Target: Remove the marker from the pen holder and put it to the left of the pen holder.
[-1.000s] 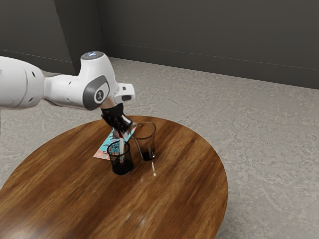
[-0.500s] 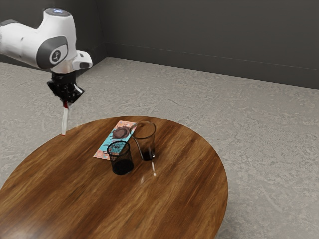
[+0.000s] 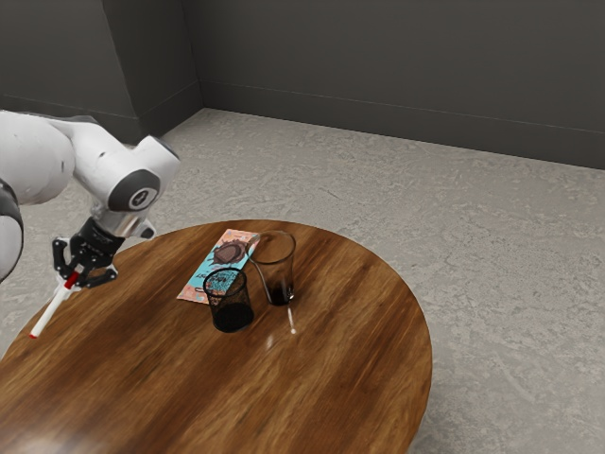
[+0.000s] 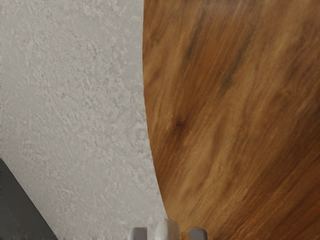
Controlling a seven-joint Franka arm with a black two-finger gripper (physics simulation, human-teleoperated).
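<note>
Okay, the gripper was at the left of the frame in the exterior view, hanging by the edge of the round wooden table. Claw state: closed, fingers holding the marker between them, with a gap on each side in the wrist view.

The marker was out of the pen holder, tilted, red end up at the gripper, white body slanting down toward the lower left of the frame. Couldn't tell if its low end touched the table.

The pen holder, black mesh, stood upright a bit left of the frame's center, well apart from the marker. A clear glass with a dark bottom stood upright just beside it, on its right in the frame. A teal and pink packet lay flat behind those two.

Wrist view: wood grain on the right of the frame, gray floor on the left, a dark surface in the lower left corner.
</note>
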